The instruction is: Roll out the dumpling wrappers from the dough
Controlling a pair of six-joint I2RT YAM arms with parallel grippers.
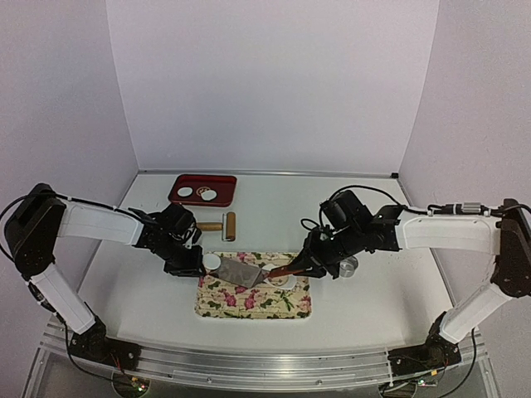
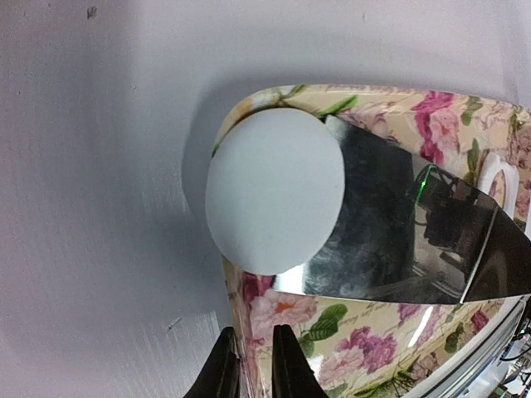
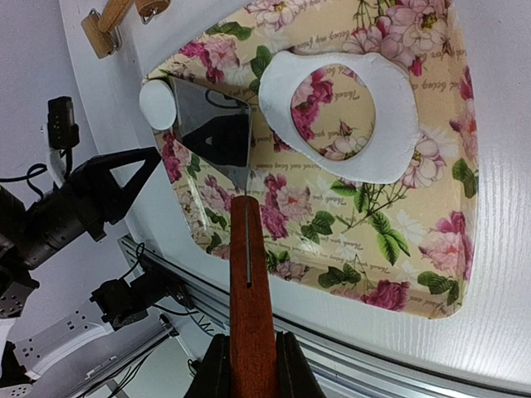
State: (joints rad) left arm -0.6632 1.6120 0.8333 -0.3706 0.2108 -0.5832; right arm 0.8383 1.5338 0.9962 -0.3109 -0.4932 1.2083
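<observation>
- While the left gripper (image 1: 197, 267) hangs just off the upper-left corner of the floral tray (image 1: 224, 303), its jaws stand a narrow gap apart and grasp nothing.
- From that gripper, a red tray (image 1: 177, 184) sits at 12 o'clock with two dumpling wrappers (image 1: 208, 195) on it, and a rolling pin (image 1: 222, 225) lies at 1 o'clock.
- One more wrapper (image 2: 274, 191) rests on the tip of the spatula (image 1: 241, 272), just beside the left gripper at its 2 o'clock. It overhangs the floral tray's corner.
- On the spatula, this wrapper sits at the 9 o'clock end of the metal blade, with the wooden handle running off toward 3 o'clock.
- On the floral tray beside the blade lies the dough leftover (image 3: 397, 99), flat with a round hole.
- Both fingers of the right gripper (image 3: 249, 365) are clenched on the spatula's handle.
- A metal ring cutter (image 1: 348, 266) stands on the table at 3 o'clock from the right gripper.
</observation>
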